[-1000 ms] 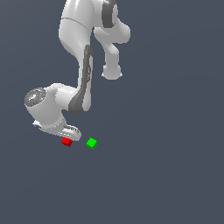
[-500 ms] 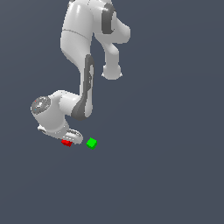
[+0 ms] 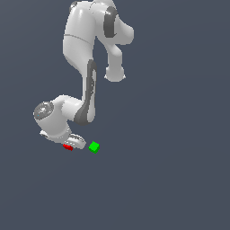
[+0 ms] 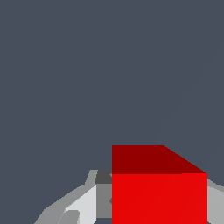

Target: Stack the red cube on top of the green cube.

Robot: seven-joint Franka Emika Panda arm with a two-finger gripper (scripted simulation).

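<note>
Exterior view: the end effector (image 3: 72, 143) has been brought lower, down over the small bright red cube (image 3: 68, 147), beside the small bright green cube (image 3: 94, 147). Whether it is clamped cannot be told. Lifting likely comes next.

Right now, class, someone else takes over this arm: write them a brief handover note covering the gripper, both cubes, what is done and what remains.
Gripper: lowered over the red cube, fingers on either side of it in the wrist view; whether it is closed cannot be told.
Red cube: on the floor, mostly hidden under the gripper in the exterior view.
Green cube: on the floor, apart, toward the exterior view's right.
Done: gripper brought to the red cube.
Left: secure grasp, lift, place on green cube, release.
</note>
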